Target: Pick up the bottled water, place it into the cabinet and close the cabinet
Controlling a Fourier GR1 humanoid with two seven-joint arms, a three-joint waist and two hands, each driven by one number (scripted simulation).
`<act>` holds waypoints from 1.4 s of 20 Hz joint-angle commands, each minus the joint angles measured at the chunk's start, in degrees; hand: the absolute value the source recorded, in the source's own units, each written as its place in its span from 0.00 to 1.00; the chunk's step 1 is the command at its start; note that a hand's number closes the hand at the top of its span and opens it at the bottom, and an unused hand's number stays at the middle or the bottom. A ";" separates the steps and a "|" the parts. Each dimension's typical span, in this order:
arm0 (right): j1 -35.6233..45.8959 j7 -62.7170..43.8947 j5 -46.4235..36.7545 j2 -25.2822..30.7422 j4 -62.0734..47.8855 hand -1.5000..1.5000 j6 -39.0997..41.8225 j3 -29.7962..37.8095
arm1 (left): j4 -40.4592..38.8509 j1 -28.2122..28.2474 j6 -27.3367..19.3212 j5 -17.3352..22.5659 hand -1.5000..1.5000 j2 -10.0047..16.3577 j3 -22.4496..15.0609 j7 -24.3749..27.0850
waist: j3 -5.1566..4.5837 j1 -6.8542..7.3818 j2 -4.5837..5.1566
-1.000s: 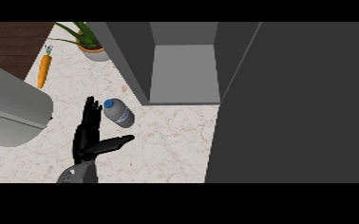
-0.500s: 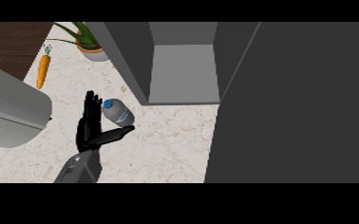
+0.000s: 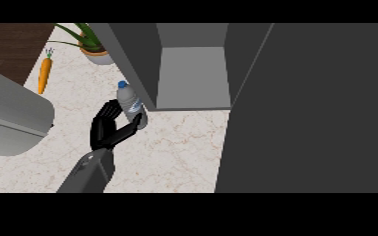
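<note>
Bottled water (image 3: 131, 104) is in the grasp of the left hand (image 3: 111, 128): the fingers (image 3: 108, 113) curl along its left side and the thumb closes across its lower right side. The bottle's base shows just past the thumb tip. The blue cap (image 3: 122, 84) points up and away from the forearm.

Whether the bottle rests on the counter (image 3: 177, 150) or is already lifted cannot be told from this view. The bottle is just beside the front edge of the cabinet's left wall and outside the compartment.

The cabinet (image 3: 192, 77) is open, and its grey shelf holds nothing visible. The large dark panel (image 3: 303, 110) at the right is judged to be the open door.

Status:
- Grasp: judged made.
- Lift, transfer to the right onto the shelf, and release: not yet done.
- Door closing: not yet done.

The right hand is out of view. A carrot (image 3: 45, 75) and a potted plant (image 3: 92, 47) lie well apart from the bottle, at the far left.
</note>
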State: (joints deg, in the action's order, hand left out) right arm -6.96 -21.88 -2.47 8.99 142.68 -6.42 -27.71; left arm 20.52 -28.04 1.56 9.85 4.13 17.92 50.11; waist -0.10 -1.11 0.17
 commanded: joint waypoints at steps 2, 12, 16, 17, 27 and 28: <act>-0.60 -1.96 -2.20 1.24 4.69 0.00 -0.16 -0.43 | 0.90 -0.34 -6.29 -6.77 1.00 1.25 -5.26 4.95 | 0.07 -0.01 -0.24; -1.38 -2.15 -3.42 2.39 5.73 0.00 -1.63 -1.16 | 4.74 4.54 -4.02 -11.72 1.00 0.21 -11.27 10.20 | 0.10 0.80 -0.33; -3.84 -1.00 -0.86 3.35 7.07 0.00 -1.57 0.56 | 15.58 4.65 -4.44 -9.31 1.00 -4.02 -14.40 2.40 | 0.19 1.21 -0.66; -0.40 -6.28 -3.40 1.79 8.87 0.00 -3.66 -1.51 | 17.06 9.08 -2.16 -7.69 1.00 -4.04 -15.88 4.43 | 0.12 1.49 -0.77; -4.85 4.32 -3.65 3.14 3.31 0.00 -2.33 -3.45 | 35.89 7.62 -11.30 9.34 1.00 -4.12 -33.03 -14.32 | 0.10 0.44 -0.47; -4.36 2.48 -3.76 2.73 5.04 0.00 -3.56 -2.74 | 39.03 5.92 -12.71 7.51 1.00 -4.12 -31.40 -17.46 | 0.11 0.71 -0.52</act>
State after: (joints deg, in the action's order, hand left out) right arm -10.43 -17.58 -2.57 11.39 142.42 -9.30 -29.86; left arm 52.51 -19.91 -7.31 14.32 0.10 -10.25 39.93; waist 0.02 -0.39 -0.35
